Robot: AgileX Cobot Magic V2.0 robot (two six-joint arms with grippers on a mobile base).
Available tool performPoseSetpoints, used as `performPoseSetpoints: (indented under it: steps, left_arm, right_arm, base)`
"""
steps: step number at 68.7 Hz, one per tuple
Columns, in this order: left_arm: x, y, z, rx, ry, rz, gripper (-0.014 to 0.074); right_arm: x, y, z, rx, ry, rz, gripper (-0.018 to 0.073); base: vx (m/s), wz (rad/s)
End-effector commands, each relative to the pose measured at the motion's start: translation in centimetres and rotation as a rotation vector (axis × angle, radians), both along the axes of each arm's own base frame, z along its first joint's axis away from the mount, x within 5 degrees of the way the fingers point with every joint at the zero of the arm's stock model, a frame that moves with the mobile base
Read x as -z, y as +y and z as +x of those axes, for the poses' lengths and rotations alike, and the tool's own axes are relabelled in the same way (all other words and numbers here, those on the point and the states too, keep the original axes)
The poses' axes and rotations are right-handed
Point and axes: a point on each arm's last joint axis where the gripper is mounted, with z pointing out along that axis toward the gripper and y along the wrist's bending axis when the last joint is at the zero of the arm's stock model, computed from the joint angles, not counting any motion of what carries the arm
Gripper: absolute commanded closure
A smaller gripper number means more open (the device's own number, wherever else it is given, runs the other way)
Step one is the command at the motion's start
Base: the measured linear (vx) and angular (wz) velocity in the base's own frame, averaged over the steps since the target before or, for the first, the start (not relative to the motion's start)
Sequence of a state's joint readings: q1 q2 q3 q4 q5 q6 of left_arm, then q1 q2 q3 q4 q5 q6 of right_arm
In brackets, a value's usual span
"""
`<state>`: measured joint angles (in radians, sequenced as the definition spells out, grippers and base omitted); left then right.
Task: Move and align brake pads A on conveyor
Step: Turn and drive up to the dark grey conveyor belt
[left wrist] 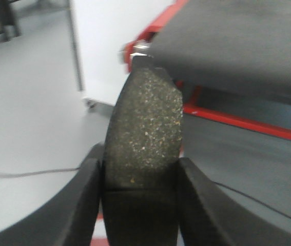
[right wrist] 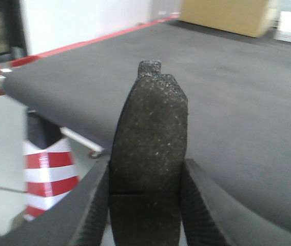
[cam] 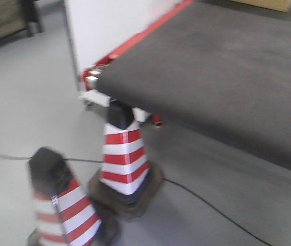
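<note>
Currently my left end effector [left wrist: 140, 171] grips a flat, dark grey, speckled brake pad [left wrist: 145, 128], my right end effector [right wrist: 145, 177] a second brake pad [right wrist: 150, 128], both upright, off the wide grey felt conveyor [cam: 212, 61].

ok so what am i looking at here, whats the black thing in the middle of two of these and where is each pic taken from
It is a two-armed robot; each arm ends in a two-fingered gripper with a camera at the wrist. The front view looks ahead from the robot: a wide dark belt, the conveyor, with two striped cones on the floor by its corner. The other two look along the arms. The left gripper is shut on a speckled brake pad, the left pad, with the conveyor's corner beyond it. The right gripper grips the right pad likewise, conveyor behind it. No pads show on the conveyor.
</note>
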<state>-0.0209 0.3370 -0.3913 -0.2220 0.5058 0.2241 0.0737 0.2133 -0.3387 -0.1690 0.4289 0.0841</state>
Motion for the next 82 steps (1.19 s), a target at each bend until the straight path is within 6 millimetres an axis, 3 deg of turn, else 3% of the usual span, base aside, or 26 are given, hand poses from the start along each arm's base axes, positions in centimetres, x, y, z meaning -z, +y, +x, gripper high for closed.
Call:
performPoseSetpoints:
  steps: [1, 42, 82]
  left_arm:
    - [-1.67, 0.09, 0.29, -0.019, -0.113, -0.031, 0.0488]
    - [-1.63, 0.09, 0.33, -0.019, -0.108, -0.029, 0.0488]
    - [-1.66, 0.09, 0.3, -0.02, -0.112, -0.03, 0.0488]
  right_arm:
    - [-1.91, 0.08, 0.04, -0.012, -0.123, -0.016, 0.0556]
    - [-1.84, 0.06, -0.07, -0.009, -0.117, -0.014, 0.0556]
    - [-1.76, 0.04, -0.08, -0.007, -0.108, -0.015, 0.0556]
  base:
    - [0.2, -0.67]
    - [0.19, -0.66]
    - [0.22, -0.23]
